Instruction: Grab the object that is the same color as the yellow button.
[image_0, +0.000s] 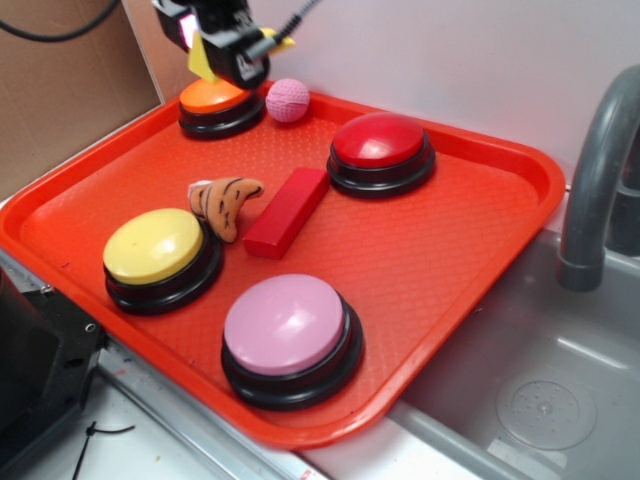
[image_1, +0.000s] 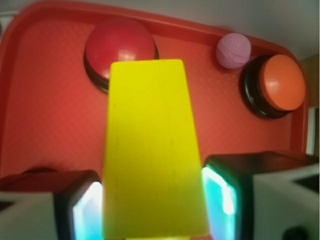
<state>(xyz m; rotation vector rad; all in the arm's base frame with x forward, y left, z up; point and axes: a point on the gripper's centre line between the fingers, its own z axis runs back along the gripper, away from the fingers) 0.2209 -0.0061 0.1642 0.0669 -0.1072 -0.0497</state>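
Claw (image_1: 152, 200) clamped on yellow wedge (image_1: 152, 145), above orange button (image_0: 212, 97)

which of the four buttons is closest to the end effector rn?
The orange button at the tray's far corner, beside the pink ball. The end effector, holding the yellow wedge, hangs right above it; red, yellow and pink buttons sit farther off.

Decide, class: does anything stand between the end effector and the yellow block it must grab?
Nothing visible does. The yellow wedge block already sits between the end effector's two fingers, which press its sides, lifted above the orange button at the tray's far corner.
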